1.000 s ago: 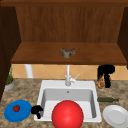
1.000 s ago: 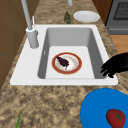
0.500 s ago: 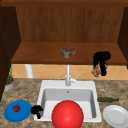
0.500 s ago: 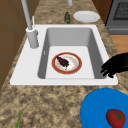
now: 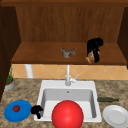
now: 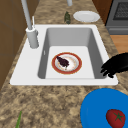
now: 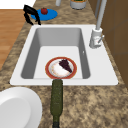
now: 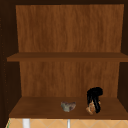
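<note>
— Two hands; where's the right hand [image 5: 94,47]?
— At the lower shelf [image 5: 40,53], fingers curled down round a small brown thing [image 5: 90,58], right of the grey lump [image 5: 68,52]
— And the left hand [image 5: 37,110]?
— Below the shelf, curled, holding nothing, between blue plate [image 5: 15,115] and sink [image 5: 47,86]

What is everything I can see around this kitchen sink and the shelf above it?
sink: one, white, set in the counter
tap: one, grey-white, behind the basin
red-rimmed plate: one, in the basin, dark food on it
blue plate: one, left of sink, holding a tomato
white plate: one, right of sink
green bottle: one, lying right of sink
grey lump: one, on the lower shelf
brown item: one, in the right hand
left hand: black, fingers curled, at the sink's left edge
right hand: black, fingers around the brown item
</note>
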Available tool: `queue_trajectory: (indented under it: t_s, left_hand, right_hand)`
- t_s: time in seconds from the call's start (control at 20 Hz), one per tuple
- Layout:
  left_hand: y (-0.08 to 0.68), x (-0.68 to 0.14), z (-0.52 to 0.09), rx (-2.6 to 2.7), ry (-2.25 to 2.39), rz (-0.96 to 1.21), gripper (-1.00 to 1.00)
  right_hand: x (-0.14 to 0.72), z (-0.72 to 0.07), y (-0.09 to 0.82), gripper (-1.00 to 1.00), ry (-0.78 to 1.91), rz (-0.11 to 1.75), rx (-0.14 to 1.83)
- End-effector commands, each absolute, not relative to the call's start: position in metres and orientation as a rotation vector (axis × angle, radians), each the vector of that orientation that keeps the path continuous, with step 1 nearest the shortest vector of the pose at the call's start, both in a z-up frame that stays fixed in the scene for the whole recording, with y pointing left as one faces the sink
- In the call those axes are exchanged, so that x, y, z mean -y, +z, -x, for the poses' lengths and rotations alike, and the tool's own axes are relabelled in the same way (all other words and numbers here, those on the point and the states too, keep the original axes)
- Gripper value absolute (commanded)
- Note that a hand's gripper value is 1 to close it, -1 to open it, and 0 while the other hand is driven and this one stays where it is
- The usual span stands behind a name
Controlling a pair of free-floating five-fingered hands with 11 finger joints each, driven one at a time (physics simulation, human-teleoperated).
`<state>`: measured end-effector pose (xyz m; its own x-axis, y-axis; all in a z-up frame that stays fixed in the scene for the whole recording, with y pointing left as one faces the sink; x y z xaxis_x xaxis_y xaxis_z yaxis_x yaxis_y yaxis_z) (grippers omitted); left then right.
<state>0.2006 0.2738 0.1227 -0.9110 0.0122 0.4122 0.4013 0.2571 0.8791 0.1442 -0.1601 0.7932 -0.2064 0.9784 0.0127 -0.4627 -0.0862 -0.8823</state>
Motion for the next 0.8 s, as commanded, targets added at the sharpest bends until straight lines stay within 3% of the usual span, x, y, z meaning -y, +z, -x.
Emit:
queue_trajectory:
  t_s: [0.0, 0.75]
  left_hand:
    - [0.123, -0.274, -0.201, 2.212, -1.696, 0.38, 0.0]
    - [0.123, -0.274, -0.201, 2.212, -1.696, 0.38, 0.0]
  right_hand:
    - [0.15, -0.175, 0.792, 1.0, 1.562, 0.766, 0.948]
    - [0.136, -0.301, 0.742, 1.0, 1.61, 0.794, 0.959]
